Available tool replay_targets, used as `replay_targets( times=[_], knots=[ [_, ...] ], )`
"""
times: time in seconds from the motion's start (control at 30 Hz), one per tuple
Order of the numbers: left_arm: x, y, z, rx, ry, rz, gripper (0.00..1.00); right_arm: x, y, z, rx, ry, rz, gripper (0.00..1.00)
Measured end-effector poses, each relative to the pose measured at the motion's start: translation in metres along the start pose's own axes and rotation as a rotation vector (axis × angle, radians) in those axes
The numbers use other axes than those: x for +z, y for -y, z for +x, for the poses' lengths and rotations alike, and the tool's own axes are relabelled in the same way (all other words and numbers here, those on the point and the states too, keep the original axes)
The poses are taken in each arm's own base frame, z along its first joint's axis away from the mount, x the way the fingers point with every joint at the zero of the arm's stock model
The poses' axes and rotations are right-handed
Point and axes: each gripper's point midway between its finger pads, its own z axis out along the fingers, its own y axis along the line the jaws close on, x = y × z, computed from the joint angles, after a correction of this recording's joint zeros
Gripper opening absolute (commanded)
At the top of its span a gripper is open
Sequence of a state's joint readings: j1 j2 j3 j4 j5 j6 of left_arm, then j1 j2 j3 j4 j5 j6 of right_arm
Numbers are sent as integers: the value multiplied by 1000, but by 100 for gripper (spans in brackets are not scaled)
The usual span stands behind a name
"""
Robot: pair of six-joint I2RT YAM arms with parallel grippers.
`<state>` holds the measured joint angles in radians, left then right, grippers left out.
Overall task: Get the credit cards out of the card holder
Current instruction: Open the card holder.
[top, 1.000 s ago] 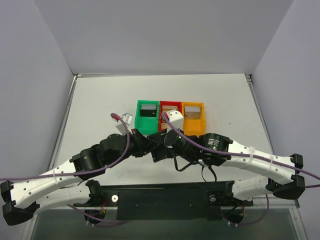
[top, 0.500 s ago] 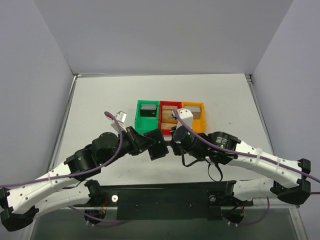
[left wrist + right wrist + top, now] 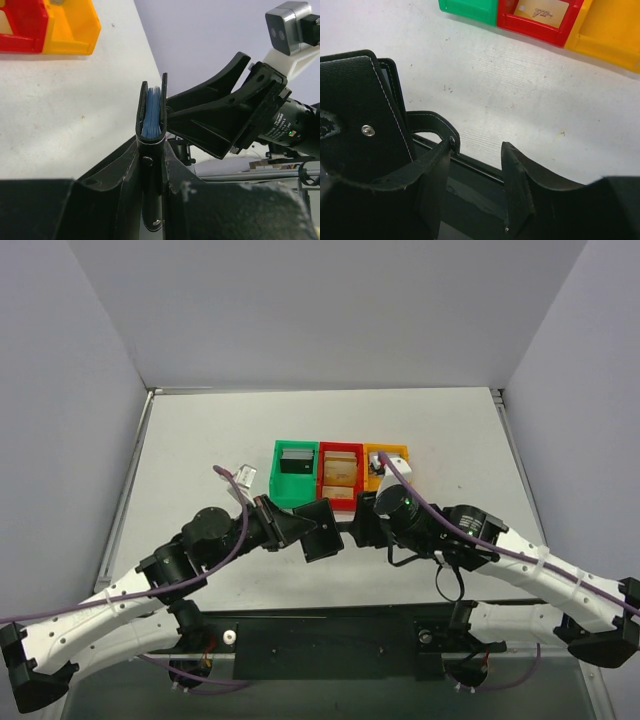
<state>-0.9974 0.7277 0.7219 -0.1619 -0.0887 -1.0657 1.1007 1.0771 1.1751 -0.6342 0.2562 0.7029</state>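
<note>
The card holder (image 3: 316, 529) is a black stitched case held above the table, edge-on in the left wrist view (image 3: 152, 111), with blue cards (image 3: 151, 110) showing between its covers. My left gripper (image 3: 151, 146) is shut on its lower edge (image 3: 298, 525). My right gripper (image 3: 477, 150) stands open and empty just right of the holder (image 3: 360, 135), whose snap strap (image 3: 439, 128) lies against the left finger. From above, the right gripper (image 3: 353, 530) sits close beside the holder. A tan card (image 3: 542, 12) lies in the red bin (image 3: 530, 27).
Green (image 3: 294, 475), red (image 3: 340, 502) and orange (image 3: 395, 455) bins stand in a row behind the grippers. The green one holds a dark card (image 3: 295, 460); the red one holds tan cards (image 3: 340, 468). The right wrist hides part of the orange bin.
The right gripper has gone from shut to open. Its arm has swung to the right, uncovering the red bin. The left gripper keeps its grip on the holder and has shifted slightly.
</note>
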Motion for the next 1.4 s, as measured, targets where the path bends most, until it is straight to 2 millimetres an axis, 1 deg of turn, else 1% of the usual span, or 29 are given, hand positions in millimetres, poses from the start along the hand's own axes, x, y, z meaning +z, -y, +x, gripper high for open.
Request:
replay_targets(
  times=[0.1, 0.23, 0.33, 0.43, 0.53, 0.67, 0.77, 0.87, 0.97, 1.03, 1.1, 1.2, 1.33, 1.4],
  knots=[
    [2, 6, -2, -8, -5, 71, 0, -8, 6, -4, 32, 19, -18, 46],
    [7, 19, -2, -21, -25, 206, 0, -22, 12, -13, 81, 56, -60, 49],
    [10, 28, 4, -35, -52, 328, 0, -30, 16, -19, 119, 84, -98, 51],
    [8, 38, 14, -35, -94, 434, 0, -39, 17, -20, 143, 105, -140, 53],
    [-1, 59, 18, -11, -122, 574, 0, -46, 15, -20, 163, 115, -197, 53],
    [-17, 86, 16, 44, -122, 752, 0, -55, 6, -21, 175, 125, -280, 54],
    [-26, 98, 18, 83, -125, 860, 0, -61, 0, -21, 177, 139, -334, 54],
    [-26, 94, 23, 83, -150, 896, 0, -72, -4, -20, 177, 164, -396, 55],
    [-12, 80, 31, 40, -212, 863, 0, -86, -11, -24, 177, 201, -470, 55],
    [0, 68, 38, 2, -272, 822, 0, -101, -18, -31, 174, 238, -538, 55],
    [7, 61, 44, -25, -321, 796, 0, -109, -25, -35, 169, 254, -586, 55],
    [6, 65, 46, -30, -359, 808, 0, -110, -31, -34, 160, 243, -612, 54],
    [-2, 84, 40, -11, -373, 867, 0, -107, -31, -33, 156, 238, -612, 52],
    [-6, 89, 39, -4, -374, 887, 0, -106, -31, -33, 153, 239, -612, 52]
  ],
)
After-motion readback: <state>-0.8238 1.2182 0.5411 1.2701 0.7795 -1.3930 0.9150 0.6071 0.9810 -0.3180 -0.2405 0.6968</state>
